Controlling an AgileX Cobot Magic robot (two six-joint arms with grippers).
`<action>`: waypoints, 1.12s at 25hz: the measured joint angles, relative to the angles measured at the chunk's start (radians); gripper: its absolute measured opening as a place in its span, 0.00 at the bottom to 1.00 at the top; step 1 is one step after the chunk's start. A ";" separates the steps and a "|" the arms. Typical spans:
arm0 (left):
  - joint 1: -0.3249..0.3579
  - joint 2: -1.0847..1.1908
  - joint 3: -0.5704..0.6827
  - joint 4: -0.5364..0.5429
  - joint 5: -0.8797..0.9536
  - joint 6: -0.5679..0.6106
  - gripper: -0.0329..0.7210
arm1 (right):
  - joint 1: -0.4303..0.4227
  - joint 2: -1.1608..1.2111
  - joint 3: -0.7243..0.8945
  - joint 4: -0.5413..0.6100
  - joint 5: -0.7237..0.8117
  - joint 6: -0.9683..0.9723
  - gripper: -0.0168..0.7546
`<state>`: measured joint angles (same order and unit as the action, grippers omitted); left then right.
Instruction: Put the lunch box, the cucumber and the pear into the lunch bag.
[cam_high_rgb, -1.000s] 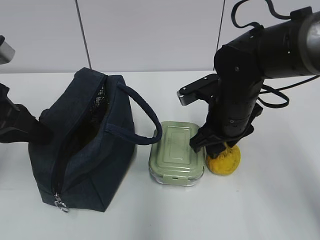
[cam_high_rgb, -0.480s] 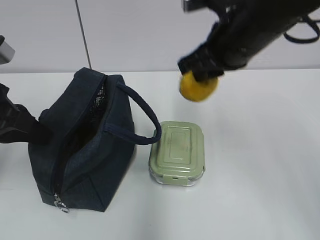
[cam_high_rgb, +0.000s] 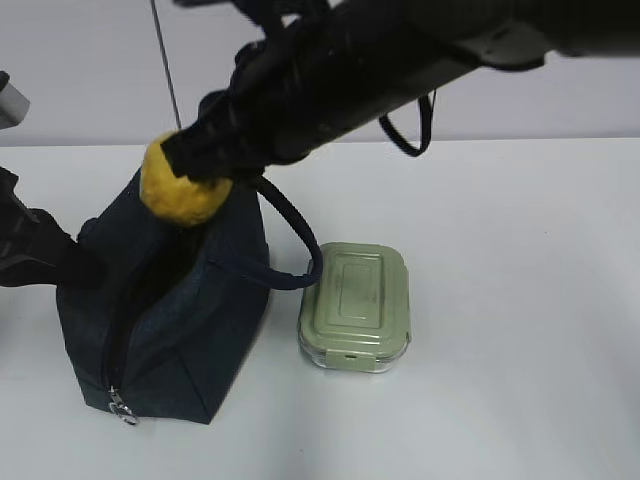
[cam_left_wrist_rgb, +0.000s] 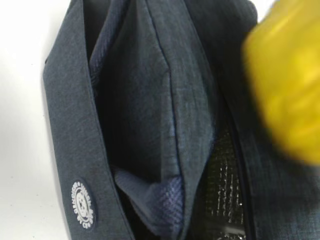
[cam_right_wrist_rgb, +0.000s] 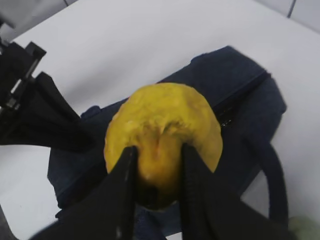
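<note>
Right wrist view: right tool (cam_right_wrist_rgb: 156, 172) clamps the pear (cam_right_wrist_rgb: 162, 135) over the lunch bag (cam_right_wrist_rgb: 240, 100); left tool's state can't be told.

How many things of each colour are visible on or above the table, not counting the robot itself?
Dark navy: 1, the lunch bag
Pale green: 1, the lunch box
Yellow: 1, the pear, held in the right tool
Total: 3

Even, bright, diffuse light across exterior view; white desk (cam_high_rgb: 520, 300) near blown out, soft faint shadows under lunch bag (cam_high_rgb: 165, 310) and lunch box (cam_high_rgb: 356, 306). Motion blur on right arm (cam_high_rgb: 380, 70), top of frame. Left wrist view: pear (cam_left_wrist_rgb: 287, 80) out of focus, upper right. Right wrist view soft, claw (cam_right_wrist_rgb: 156, 172) fingers blurred at bottom.
</note>
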<state>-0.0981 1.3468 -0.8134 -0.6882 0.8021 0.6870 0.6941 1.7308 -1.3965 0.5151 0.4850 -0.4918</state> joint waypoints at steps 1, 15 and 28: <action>0.000 0.000 0.000 0.000 0.000 0.000 0.04 | 0.002 0.022 0.000 0.003 0.008 -0.009 0.22; 0.000 0.000 0.000 0.000 0.000 0.000 0.04 | 0.000 0.018 -0.011 -0.038 0.086 -0.024 0.73; 0.000 0.000 0.000 0.001 0.003 0.000 0.04 | -0.424 -0.108 0.371 0.167 0.046 0.114 0.77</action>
<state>-0.0981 1.3468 -0.8134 -0.6873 0.8052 0.6870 0.2705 1.6224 -1.0260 0.6820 0.5312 -0.3781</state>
